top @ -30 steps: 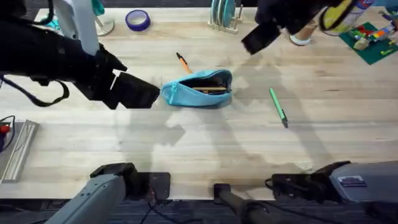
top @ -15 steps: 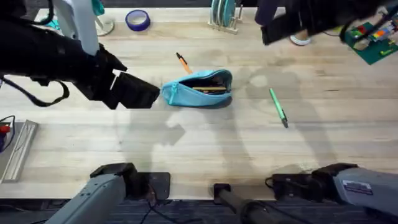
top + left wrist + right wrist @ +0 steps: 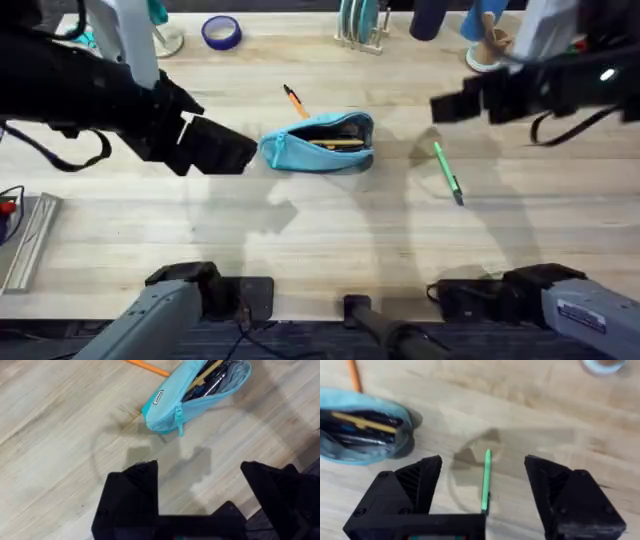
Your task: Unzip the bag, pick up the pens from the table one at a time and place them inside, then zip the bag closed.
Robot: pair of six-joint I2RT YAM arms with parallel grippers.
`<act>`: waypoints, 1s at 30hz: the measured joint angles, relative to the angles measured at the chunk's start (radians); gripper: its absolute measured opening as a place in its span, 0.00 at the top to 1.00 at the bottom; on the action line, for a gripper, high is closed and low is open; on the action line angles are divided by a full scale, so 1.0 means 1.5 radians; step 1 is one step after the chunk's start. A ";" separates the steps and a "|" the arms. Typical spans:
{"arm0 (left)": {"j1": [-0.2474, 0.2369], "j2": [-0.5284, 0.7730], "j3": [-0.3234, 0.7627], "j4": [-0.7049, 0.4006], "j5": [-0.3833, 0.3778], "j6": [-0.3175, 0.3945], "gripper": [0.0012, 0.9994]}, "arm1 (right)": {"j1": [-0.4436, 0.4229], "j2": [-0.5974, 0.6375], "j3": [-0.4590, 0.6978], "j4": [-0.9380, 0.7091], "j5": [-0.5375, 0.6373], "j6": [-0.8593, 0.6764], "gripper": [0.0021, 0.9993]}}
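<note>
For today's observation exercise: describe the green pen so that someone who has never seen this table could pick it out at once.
Start at the light blue bag lying open mid-table. To its right, apart from it, a slim green pen lies alone on bare wood, below the open right gripper. Unlike the orange pen behind the bag, it is green with a dark tip.

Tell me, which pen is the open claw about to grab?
The green pen. It lies alone on the table, right between the right gripper's open fingers. The orange pen is far off behind the bag, and a yellow one sits inside.
</note>
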 joint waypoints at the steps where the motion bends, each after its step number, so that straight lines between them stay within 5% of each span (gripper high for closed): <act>1: 0.000 0.000 0.000 0.000 0.000 0.000 0.00 | 0.000 0.000 -0.020 0.010 0.000 0.000 0.00; 12: 0.000 0.000 0.000 0.000 0.000 0.000 0.00 | 0.000 0.001 -0.157 0.078 0.037 0.003 0.00; 30: 0.000 0.000 0.000 0.000 0.000 0.000 0.00 | 0.000 0.127 -0.170 0.103 0.062 0.030 0.00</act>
